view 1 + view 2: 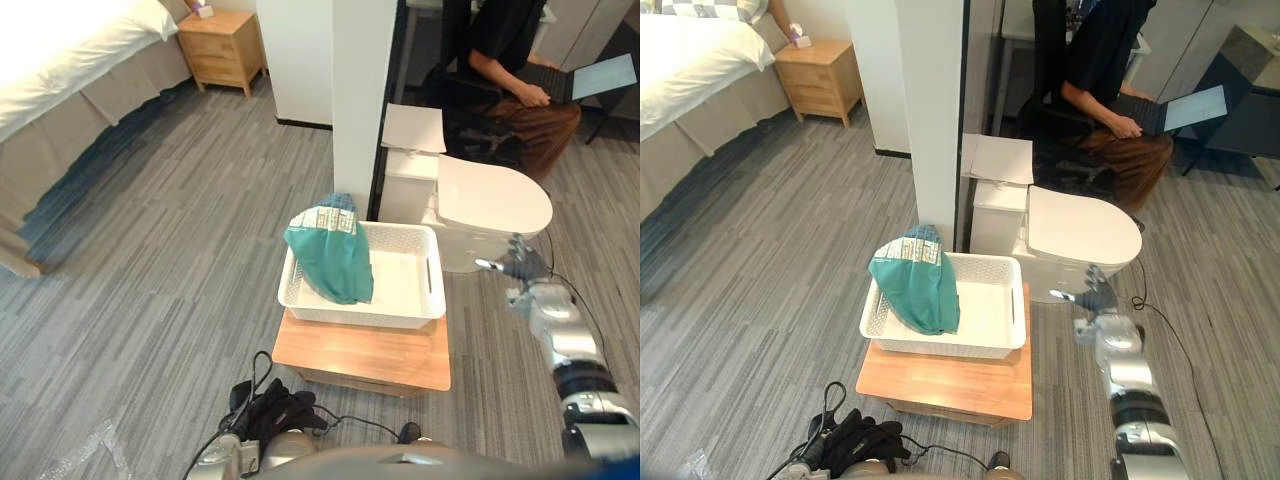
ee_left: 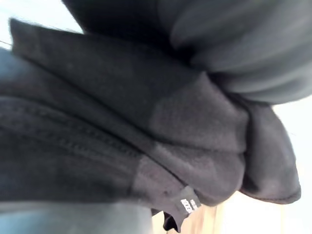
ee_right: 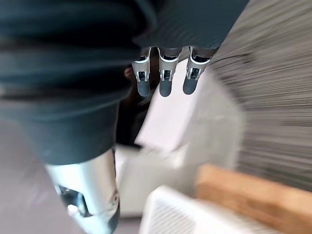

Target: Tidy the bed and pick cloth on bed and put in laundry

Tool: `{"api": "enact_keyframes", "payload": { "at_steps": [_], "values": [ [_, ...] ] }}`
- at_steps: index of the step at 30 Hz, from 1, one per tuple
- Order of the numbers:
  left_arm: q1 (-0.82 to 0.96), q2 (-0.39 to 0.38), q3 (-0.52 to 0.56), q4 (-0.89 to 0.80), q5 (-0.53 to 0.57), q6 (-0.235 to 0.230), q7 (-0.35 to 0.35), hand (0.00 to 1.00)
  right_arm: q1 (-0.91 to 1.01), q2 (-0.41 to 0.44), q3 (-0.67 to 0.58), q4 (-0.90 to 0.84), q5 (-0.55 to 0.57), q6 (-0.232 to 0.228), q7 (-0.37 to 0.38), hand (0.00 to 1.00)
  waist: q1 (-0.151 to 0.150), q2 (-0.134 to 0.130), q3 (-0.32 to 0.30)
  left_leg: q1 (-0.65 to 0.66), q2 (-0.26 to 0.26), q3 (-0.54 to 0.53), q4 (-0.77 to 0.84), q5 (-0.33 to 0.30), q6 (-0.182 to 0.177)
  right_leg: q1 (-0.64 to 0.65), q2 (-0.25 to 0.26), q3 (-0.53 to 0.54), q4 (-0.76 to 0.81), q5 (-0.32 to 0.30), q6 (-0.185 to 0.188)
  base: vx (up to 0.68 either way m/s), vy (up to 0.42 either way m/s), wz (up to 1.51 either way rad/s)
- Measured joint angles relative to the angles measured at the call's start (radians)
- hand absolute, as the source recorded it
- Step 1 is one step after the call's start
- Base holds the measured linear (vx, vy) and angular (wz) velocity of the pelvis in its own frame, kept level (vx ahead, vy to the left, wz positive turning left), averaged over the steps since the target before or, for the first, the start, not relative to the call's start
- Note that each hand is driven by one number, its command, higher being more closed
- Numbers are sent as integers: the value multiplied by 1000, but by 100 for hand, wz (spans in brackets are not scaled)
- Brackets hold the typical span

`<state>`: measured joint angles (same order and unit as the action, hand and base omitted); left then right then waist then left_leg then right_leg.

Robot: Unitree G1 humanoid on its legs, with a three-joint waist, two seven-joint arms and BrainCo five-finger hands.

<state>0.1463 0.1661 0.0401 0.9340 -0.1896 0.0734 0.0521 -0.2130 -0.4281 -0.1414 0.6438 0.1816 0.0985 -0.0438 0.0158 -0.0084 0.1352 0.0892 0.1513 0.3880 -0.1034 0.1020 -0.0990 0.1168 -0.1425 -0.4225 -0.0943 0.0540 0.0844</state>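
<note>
White bedding covers the bed (image 1: 60, 50) at the far left, well apart from everything else. Nearer, a white toilet (image 1: 495, 195) stands just beside a white laundry basket (image 1: 360, 318), which sits on a low wooden stand (image 1: 360, 358).

The teal cloth (image 1: 335, 260) is already in the basket, on its left half. Its patterned end is draped over the far rim and the rest hangs down to the basket floor. Its long axis runs from the far rim towards the robot, with the narrow end at the far rim.

The right hand (image 1: 522, 265) hovers beside the basket's right side, fingers (image 3: 165, 80) straight and holding nothing. The cloth lies to its left, across the basket.

The left hand (image 1: 272, 410) hangs low in front of the stand, on the cloth's side and probably the handier one. Dark fabric (image 2: 122, 146) crowds its wrist view, so I cannot tell its finger state.
</note>
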Motion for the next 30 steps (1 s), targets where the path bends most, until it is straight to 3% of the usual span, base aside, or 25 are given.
{"api": "enact_keyframes", "payload": {
  "at_steps": [3, 8, 11, 15, 18, 20, 21, 23, 26, 30],
  "values": [
    [0, -7, 22, 27, -76, 25, 30, 100, 81, 53, -50, 169, 40, -34, 12, 0, -6, 9, -19, 15, 1, 7, 0, -5, -3, 12, 0, -1, 0, -1, 1, 45, -1, -6],
    [-3, -41, 129, 76, -231, 26, 98, 100, 178, 166, -94, 369, 43, -114, 53, 0, -9, 11, -36, 38, 1, 7, -1, -12, -5, 34, -1, -7, 0, -17, 9, 7, 0, 1],
    [-3, -50, 183, 92, -350, 18, 160, 100, 238, 241, -102, 438, -58, -129, 86, 0, -12, 9, -37, 36, 0, -8, -1, -16, -10, 45, -2, -22, -1, -24, 10, 7, 3, 16],
    [7, -77, 296, 113, -469, -62, 281, 100, 311, 290, -102, 490, -181, -130, 128, 0, -11, 2, -43, 51, -6, -14, -1, -22, -9, 70, -8, -33, 0, -34, 9, 18, 11, 12],
    [15, -82, 347, 112, -535, -127, 351, 100, 332, 292, -101, 489, -185, -145, 176, 0, -11, 1, -47, 52, -9, -14, -1, -25, -5, 74, -11, -35, 0, -35, 11, 6, 6, 2],
    [15, -81, 383, 103, -574, -210, 400, 100, 354, 292, -99, 489, -177, -152, 210, 0, -13, 2, -48, 52, -15, -27, -1, -27, -5, 90, -18, -57, 0, -42, 19, 17, 13, 21],
    [15, -81, 395, 88, -578, -223, 412, 100, 360, 293, -98, 489, -175, -153, 217, 0, -14, 2, -48, 52, -18, -36, -1, -28, -5, 96, -19, -63, 0, -45, 21, 44, 13, 37],
    [16, -81, 425, -6, -572, -293, 459, 100, 384, 293, -83, 489, -163, -160, 237, 0, -8, -7, -55, 49, -24, -59, -1, -35, 3, 109, -23, -88, 0, -54, 23, 63, 15, 32],
    [13, -77, 458, -125, -490, -345, 524, 100, 388, 293, -81, 488, -139, -171, 240, 0, -2, -7, -57, 47, -33, -83, -1, -41, 5, 124, -30, -117, 3, -68, 31, 63, 12, 26],
    [-9, -44, 492, -212, -383, -368, 558, 100, 397, 297, -80, 486, -94, -179, 243, 0, 5, -5, -58, 46, -40, -105, -1, -52, 2, 135, -35, -137, 11, -88, 35, 91, 10, 21]
  ]
}}
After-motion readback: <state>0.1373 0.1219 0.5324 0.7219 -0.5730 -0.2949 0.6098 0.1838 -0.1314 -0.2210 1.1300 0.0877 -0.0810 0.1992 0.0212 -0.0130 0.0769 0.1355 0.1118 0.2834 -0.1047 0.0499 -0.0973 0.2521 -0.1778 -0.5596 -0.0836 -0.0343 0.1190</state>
